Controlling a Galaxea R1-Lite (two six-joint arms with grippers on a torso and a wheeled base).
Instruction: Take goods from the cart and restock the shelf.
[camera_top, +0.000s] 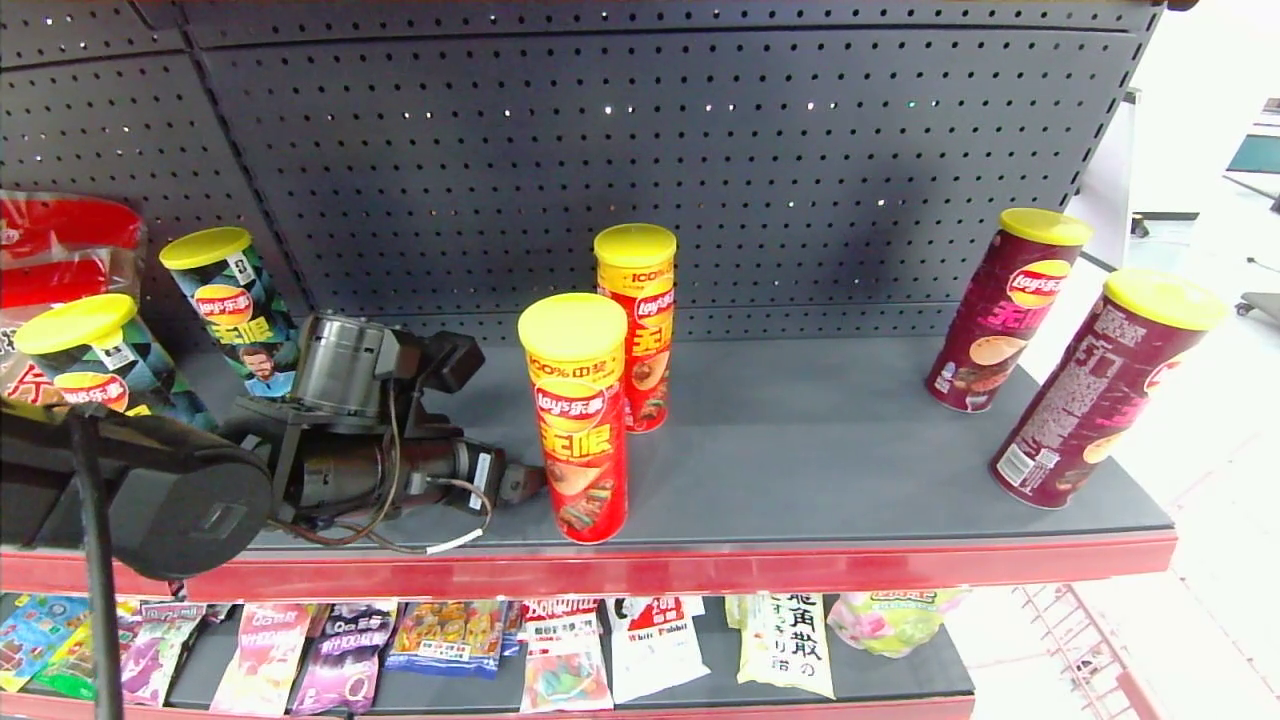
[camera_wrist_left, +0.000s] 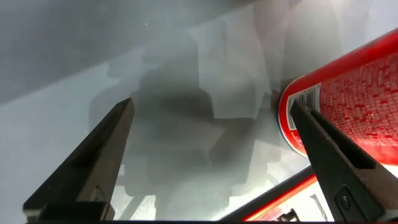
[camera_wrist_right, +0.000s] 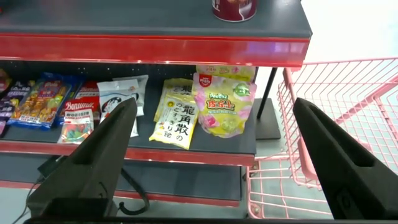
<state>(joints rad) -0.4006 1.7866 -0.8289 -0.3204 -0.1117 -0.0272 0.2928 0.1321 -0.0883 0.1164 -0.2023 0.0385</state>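
Evidently your tall red crisp can with yellow lid (camera_top: 580, 430) stands upright at the front of the grey metal shelf (camera_top: 820, 450), lined before its twin (camera_top: 640, 330) for display, with your left gripper (camera_wrist_left: 211, 106) spread open just beside its base and your right gripper (camera_wrist_right: 214, 102) open too, low near the pink wire cart (camera_wrist_right: 336, 124).

shelf (camera_top: 800, 460) (grey, red front edge) | centre: two red cans (camera_top: 580, 420) | right: two maroon cans (camera_top: 1000, 310) | left: two dark cans (camera_top: 235, 300)

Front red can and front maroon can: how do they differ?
The front red can is bright red and stands midway along the shelf, at its front edge; the front maroon can is dark maroon, near the right end. The open left gripper is close beside the red can, not the maroon one. Both have yellow lids.
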